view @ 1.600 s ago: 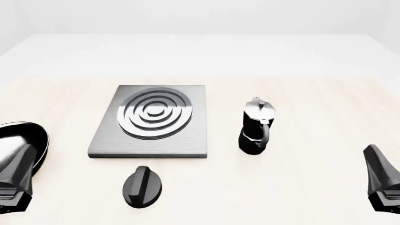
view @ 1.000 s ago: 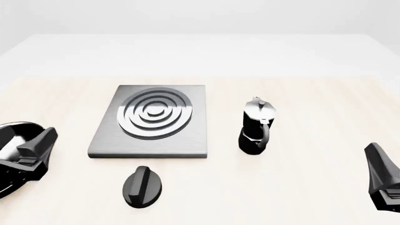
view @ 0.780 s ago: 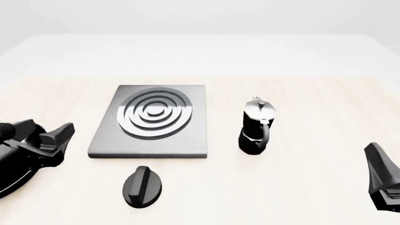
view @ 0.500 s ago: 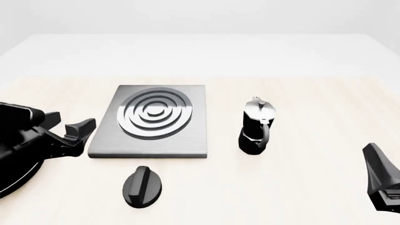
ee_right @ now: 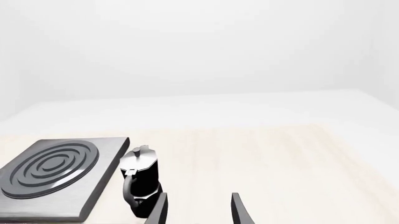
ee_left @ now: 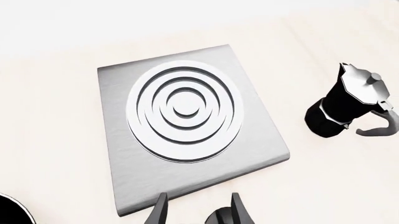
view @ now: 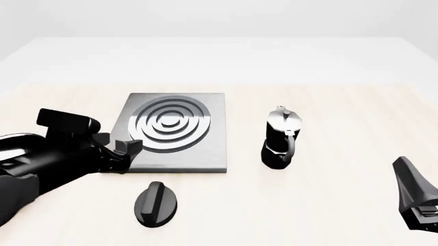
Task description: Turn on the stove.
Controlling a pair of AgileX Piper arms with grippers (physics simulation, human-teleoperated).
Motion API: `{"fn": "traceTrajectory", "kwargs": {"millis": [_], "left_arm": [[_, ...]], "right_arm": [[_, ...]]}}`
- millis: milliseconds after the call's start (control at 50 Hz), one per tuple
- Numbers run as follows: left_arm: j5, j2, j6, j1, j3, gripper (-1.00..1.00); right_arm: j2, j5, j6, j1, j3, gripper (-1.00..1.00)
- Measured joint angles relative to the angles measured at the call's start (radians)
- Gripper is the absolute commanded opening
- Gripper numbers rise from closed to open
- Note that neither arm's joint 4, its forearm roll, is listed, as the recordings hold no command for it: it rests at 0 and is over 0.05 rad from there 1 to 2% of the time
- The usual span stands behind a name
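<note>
Left hand: (view: 123, 154) fingers spread, grasping nothing; poised over the stove's near left corner, above the counter (view: 329, 113)
Knob: (view: 156, 203) black ridged oval, on the counter just in front of the stove's near edge; lies nearer the camera and slightly right of the left hand; ridge runs roughly front to back, slightly tilted
Stove: (view: 171, 132) grey slab, centre-left; burner rings bare
Right hand: (view: 416, 197) far right, fingers parted, idle; well apart from the knob
Nearer arm: left, by judgement
Moka pot: (view: 281, 138) right of the stove, apart from it
</note>
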Motion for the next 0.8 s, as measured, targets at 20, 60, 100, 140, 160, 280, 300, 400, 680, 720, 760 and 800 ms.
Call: {"fn": "traceTrajectory", "kwargs": {"millis": [20, 60, 100, 140, 160, 280, 300, 400, 680, 720, 760, 800], "left_arm": [[-0.004, 0.01, -0.005, -0.005, -0.001, 1.0], [-0.01, 0.028, -0.015, -0.014, -0.001, 1.0], [-0.016, 0.045, -0.024, -0.023, -0.002, 1.0], [-0.023, 0.059, -0.029, -0.03, -0.001, 1.0], [-0.026, 0.066, -0.032, -0.034, -0.001, 1.0], [-0.048, 0.109, -0.049, -0.055, 0.005, 1.0], [-0.052, 0.116, -0.053, -0.058, 0.007, 1.0], [-0.072, 0.147, -0.066, -0.07, 0.013, 1.0], [-0.122, 0.243, -0.103, -0.108, 0.028, 1.0], [-0.128, 0.253, -0.108, -0.114, 0.031, 1.0], [-0.134, 0.264, -0.112, -0.119, 0.034, 1.0], [-0.14, 0.275, -0.116, -0.124, 0.036, 1.0]], "right_arm": [[0.002, -0.001, 0.001, 0.001, 0.0, 1.0], [0.006, -0.005, 0.002, 0.002, 0.0, 1.0], [0.011, -0.008, 0.003, 0.003, 0.001, 1.0], [0.014, -0.011, 0.003, 0.004, 0.001, 1.0], [0.015, -0.012, 0.004, 0.004, 0.001, 1.0], [0.019, -0.014, 0.006, 0.005, 0.001, 1.0], [0.019, -0.014, 0.006, 0.005, 0.001, 1.0], [0.018, -0.014, 0.008, 0.003, 0.001, 1.0], [0.009, -0.008, 0.012, -0.001, 0.001, 1.0], [0.01, -0.009, 0.013, -0.001, 0.001, 1.0], [0.011, -0.009, 0.014, -0.001, 0.001, 1.0], [0.013, -0.011, 0.015, -0.001, 0.001, 1.0]]}}
